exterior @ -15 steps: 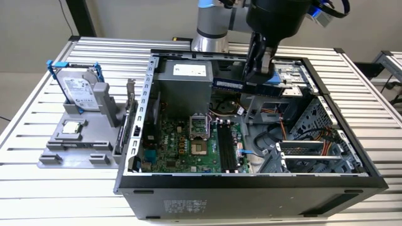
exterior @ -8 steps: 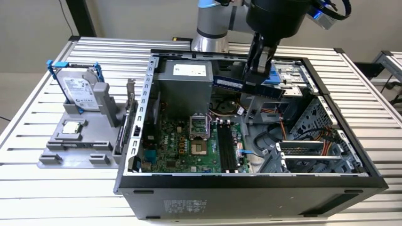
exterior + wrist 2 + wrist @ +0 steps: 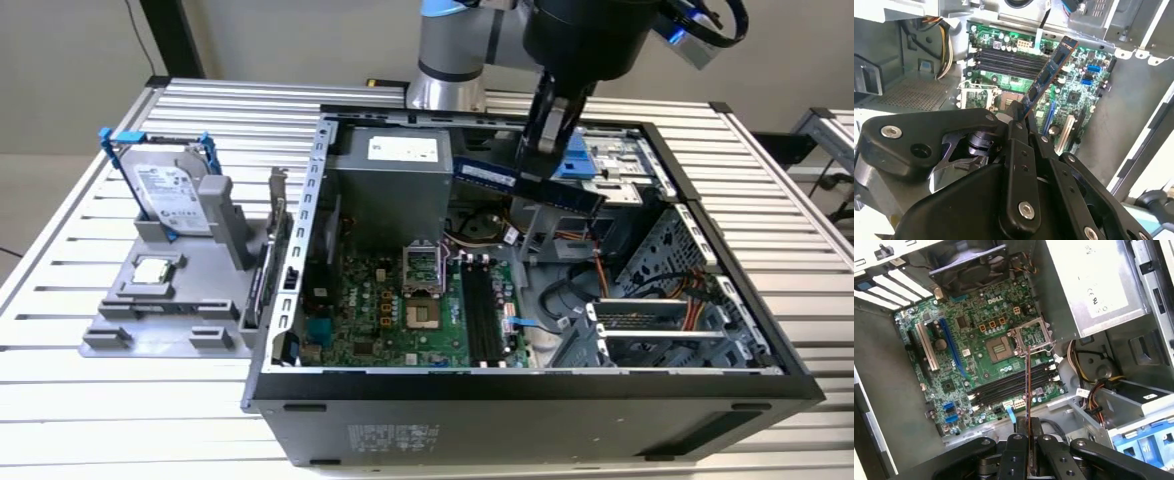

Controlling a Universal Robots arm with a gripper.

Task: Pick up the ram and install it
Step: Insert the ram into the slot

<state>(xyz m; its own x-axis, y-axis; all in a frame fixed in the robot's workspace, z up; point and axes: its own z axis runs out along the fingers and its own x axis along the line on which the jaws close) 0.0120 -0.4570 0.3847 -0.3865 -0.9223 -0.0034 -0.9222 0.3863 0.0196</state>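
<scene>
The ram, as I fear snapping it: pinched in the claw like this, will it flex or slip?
The ram looks like a thin, straight board, so it is probably stiff and light, yet apt to crack if twisted. The claw pinches its flat faces, so it may slip if pushed edgewise.

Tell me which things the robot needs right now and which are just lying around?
Needed: the ram, clamped in the gripper; the motherboard's black slots.
Lying about: the hard drive; the upright card; the grey stand.
</scene>
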